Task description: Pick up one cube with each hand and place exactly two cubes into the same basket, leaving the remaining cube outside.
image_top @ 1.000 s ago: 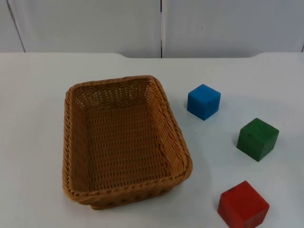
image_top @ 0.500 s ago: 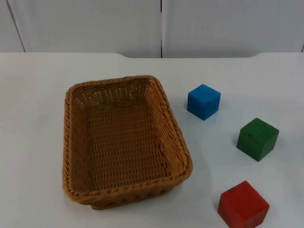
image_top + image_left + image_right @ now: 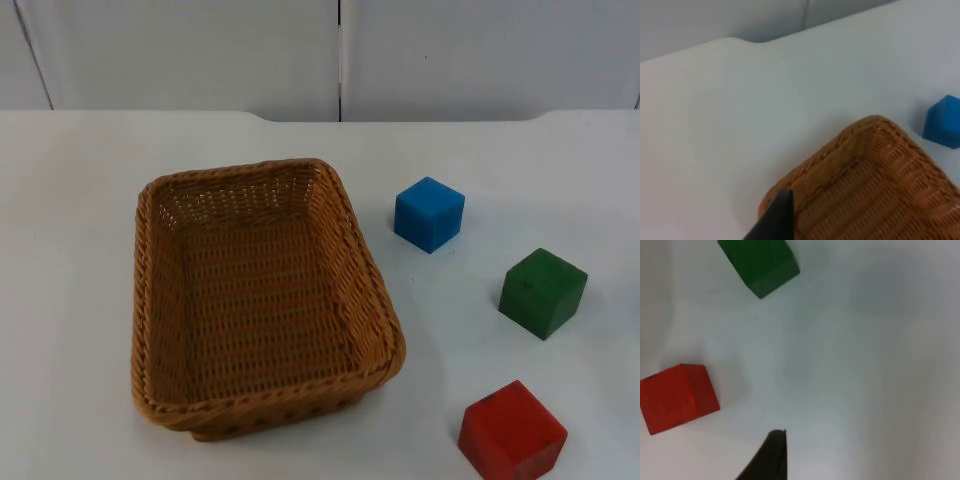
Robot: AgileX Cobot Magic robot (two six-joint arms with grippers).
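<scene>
We saw basket, blue cube, green cube, red cube on desk — left gripper beside basket's corner, right gripper above desk near red cube; fingers' state — can't tell.

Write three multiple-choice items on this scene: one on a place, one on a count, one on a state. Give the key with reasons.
1. Which cube lies nearest the basket?
A red cube
B blue cube
C green cube

2. How many cubes stand on the table?
A two
B three
C four

3. What does the basket hold?
A nothing
B one cube
C two cubes

Key: 1 B, the blue cube sits just off the basket's rim, the green cube and red cube farther out. 2 B, blue, green, red. 3 A, only bare weave shows inside.
</scene>
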